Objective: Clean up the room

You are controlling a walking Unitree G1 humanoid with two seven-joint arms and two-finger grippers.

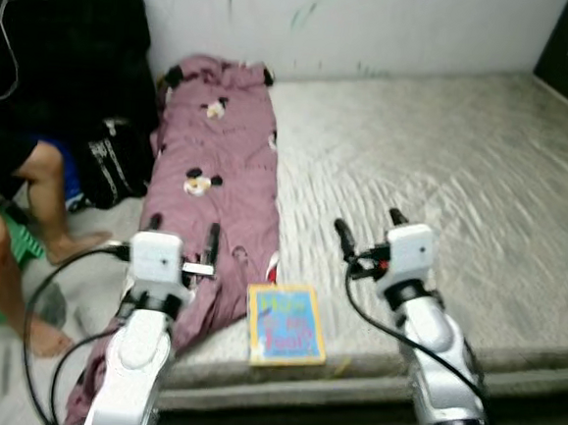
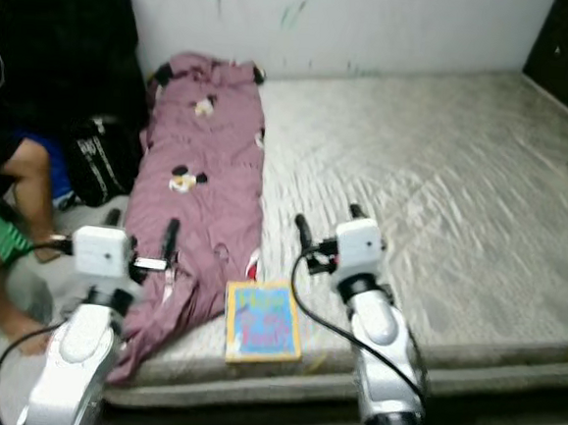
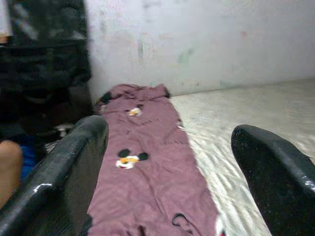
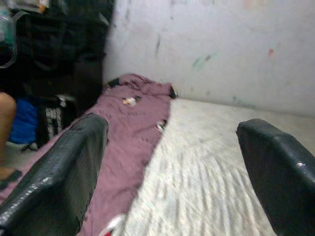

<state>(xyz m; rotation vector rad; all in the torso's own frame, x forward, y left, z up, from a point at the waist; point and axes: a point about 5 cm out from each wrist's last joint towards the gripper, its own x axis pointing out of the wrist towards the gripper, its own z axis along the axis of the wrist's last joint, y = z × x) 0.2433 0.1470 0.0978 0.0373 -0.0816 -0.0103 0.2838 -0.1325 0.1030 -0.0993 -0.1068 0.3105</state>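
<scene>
Silver arms raised, left gripper [image 1: 182, 236] and right gripper [image 1: 368, 231] seemingly spread above mattress [image 1: 444, 186]

A mauve blanket [image 1: 219, 168] printed with cartoon mouse faces lies stretched lengthwise along the left side of the bare mattress [image 1: 444, 186], its near end spilling over the front edge. Just beside it, a yellow-bordered children's book [image 1: 285, 324] lies flat near that edge, cover up.

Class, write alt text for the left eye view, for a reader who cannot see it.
Two silver robot arms reach over a bare mattress, left gripper and right gripper both open. A mauve blanket with cartoon mouse prints lies along the mattress's left side, a yellow-bordered book beside it near the front edge. A person's legs show at far left.
</scene>
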